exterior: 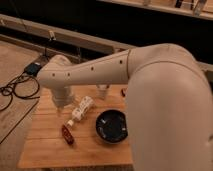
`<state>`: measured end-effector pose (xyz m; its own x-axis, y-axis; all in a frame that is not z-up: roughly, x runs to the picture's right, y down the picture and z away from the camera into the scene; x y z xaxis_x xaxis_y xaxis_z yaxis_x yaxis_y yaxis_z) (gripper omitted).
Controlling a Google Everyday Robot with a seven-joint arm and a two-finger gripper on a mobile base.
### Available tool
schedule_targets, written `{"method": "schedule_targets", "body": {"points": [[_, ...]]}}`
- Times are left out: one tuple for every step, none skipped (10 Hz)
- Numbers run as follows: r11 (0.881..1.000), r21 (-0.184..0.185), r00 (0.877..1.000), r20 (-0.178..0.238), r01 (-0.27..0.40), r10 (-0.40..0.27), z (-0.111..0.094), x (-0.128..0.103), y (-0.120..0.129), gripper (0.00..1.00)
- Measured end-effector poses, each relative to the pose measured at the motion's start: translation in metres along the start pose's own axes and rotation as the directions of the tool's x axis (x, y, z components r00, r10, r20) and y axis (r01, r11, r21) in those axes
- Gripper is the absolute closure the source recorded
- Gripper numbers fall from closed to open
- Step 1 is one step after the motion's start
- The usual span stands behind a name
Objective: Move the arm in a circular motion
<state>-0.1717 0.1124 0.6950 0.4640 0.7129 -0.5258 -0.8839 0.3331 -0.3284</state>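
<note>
The white jointed arm [150, 85] fills the right side of the camera view and reaches left across the back of the wooden table [50, 150]. Its elbow [56, 75] bends downward at the table's back left corner. The gripper [62, 102] hangs at the end of that short lower segment, well above the table's left back part and to the left of a small white bottle [82, 109] lying on its side. The gripper holds nothing that shows.
A dark round bowl [112, 126] sits at the table's middle right. A reddish-brown oblong object [67, 134] lies in front of the bottle. A white cup [102, 91] stands at the back. Cables [12, 90] and a blue box [34, 68] lie on the floor at left.
</note>
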Motion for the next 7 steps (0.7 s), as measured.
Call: {"method": "schedule_targets", "body": {"points": [[0.998,-0.001,0.998,-0.007,-0.059,0.059,0.0,0.019,-0.012,0.35],[0.991,0.008,0.991,-0.008,-0.134,0.134,-0.001,0.037,-0.033,0.35],[0.98,0.019,0.98,-0.005,-0.197,0.197,-0.002,0.049,-0.053,0.35],[0.963,0.034,0.964,0.003,-0.268,0.268,-0.004,0.061,-0.08,0.35],[0.938,0.055,0.94,0.011,-0.342,0.342,-0.005,0.071,-0.116,0.35],[0.921,0.068,0.923,0.019,-0.384,0.383,-0.006,0.074,-0.14,0.35],[0.899,0.082,0.903,0.035,-0.431,0.429,-0.007,0.072,-0.174,0.35]]}}
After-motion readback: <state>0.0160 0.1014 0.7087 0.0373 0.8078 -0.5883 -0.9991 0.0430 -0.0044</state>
